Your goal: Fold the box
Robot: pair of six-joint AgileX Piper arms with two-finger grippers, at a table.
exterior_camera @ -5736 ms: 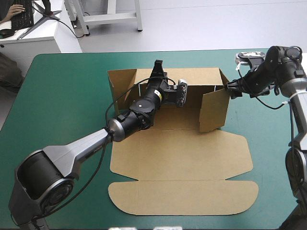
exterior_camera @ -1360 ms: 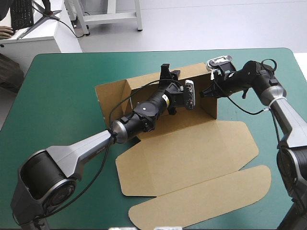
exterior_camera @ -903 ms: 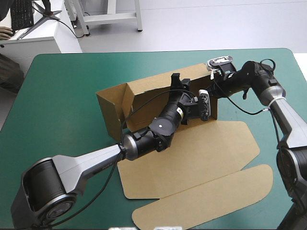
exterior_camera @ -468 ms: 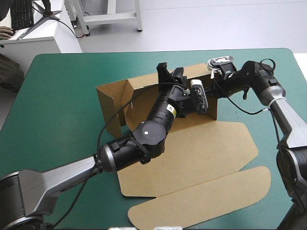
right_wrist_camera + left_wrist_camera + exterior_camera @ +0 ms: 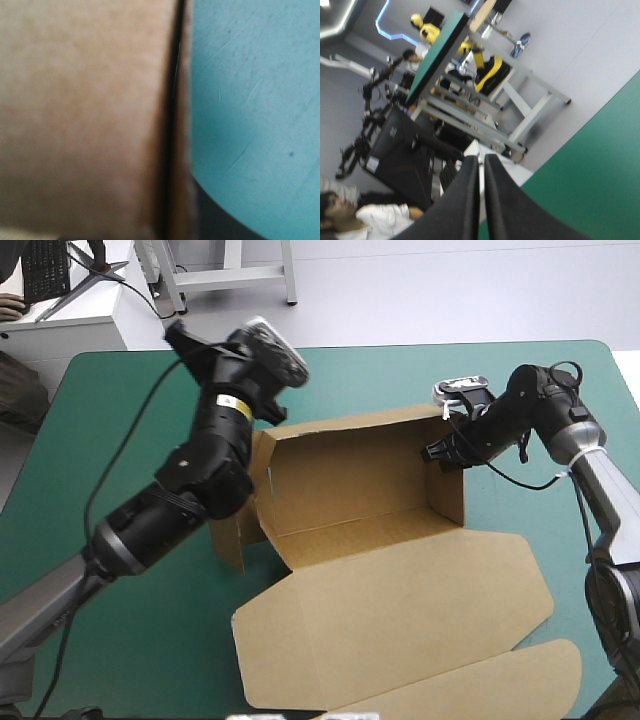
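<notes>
Teal-green cover (image 5: 400,375) fills your high view, with the work spread from the middle out toward 5 o'clock. At about 10 o'clock your left gripper (image 5: 481,162) is raised clear above the table, apart from the board. Its black fingers (image 5: 465,200) are pressed together with only a hairline slit between them and nothing in it, and its camera looks level past the table's edge into the room.

At the centre lies the box (image 5: 350,485), partly formed. The far wall (image 5: 345,430) and right wall (image 5: 452,490) stand upright, and the left end flap (image 5: 232,540) splays outward toward 9 o'clock. The lid (image 5: 400,610) lies flat on the cover toward 6 o'clock, its tuck flap (image 5: 470,690) nearest the table's near edge.

At 2 o'clock your right gripper (image 5: 436,452) is clamped on the top of the right wall near its far corner, with one tip showing inside the tray. In its wrist view the board's edge runs straight ahead, brown on one side and cover on the other.
</notes>
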